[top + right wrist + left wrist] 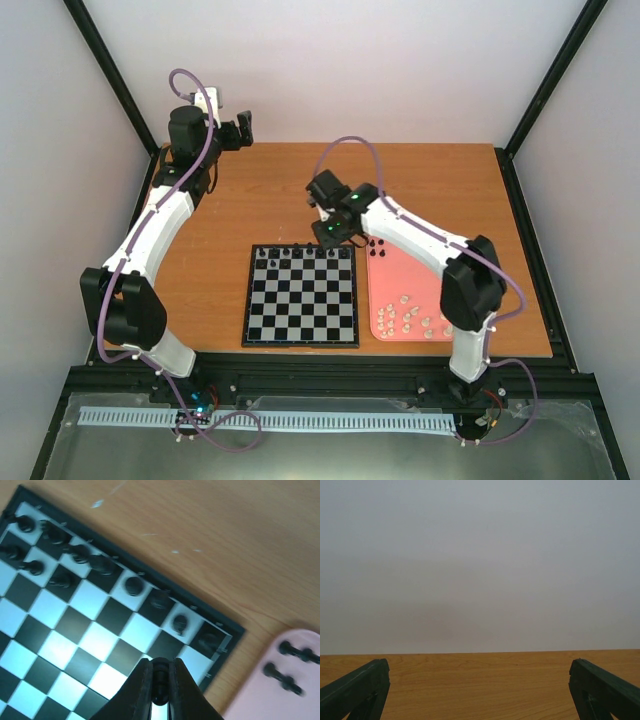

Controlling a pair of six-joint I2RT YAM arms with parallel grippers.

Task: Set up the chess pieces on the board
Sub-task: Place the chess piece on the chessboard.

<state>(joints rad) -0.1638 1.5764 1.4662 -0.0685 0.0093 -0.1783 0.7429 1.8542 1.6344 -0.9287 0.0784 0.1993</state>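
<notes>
The board (pixel 300 296) lies flat at the table's near middle, also seen as a checked surface (pixel 75 630) under the right wrist. Several black chess pieces (pixel 80 555) stand along its far rows. My right gripper (pixel 160 682) is shut on a small black chess piece (pixel 160 679) and hovers over the board's far right corner (pixel 334 235). Black pieces (pixel 292 652) still lie on the pink tray (pixel 405 295). My left gripper (pixel 238 131) is raised at the far left with its fingers (pixel 355 690) wide apart and nothing between them.
The pink tray right of the board also holds several cream-white pieces (pixel 410 320) at its near end. The right arm (pixel 430 245) reaches across the tray. Black frame posts (pixel 120 80) rise at both back corners.
</notes>
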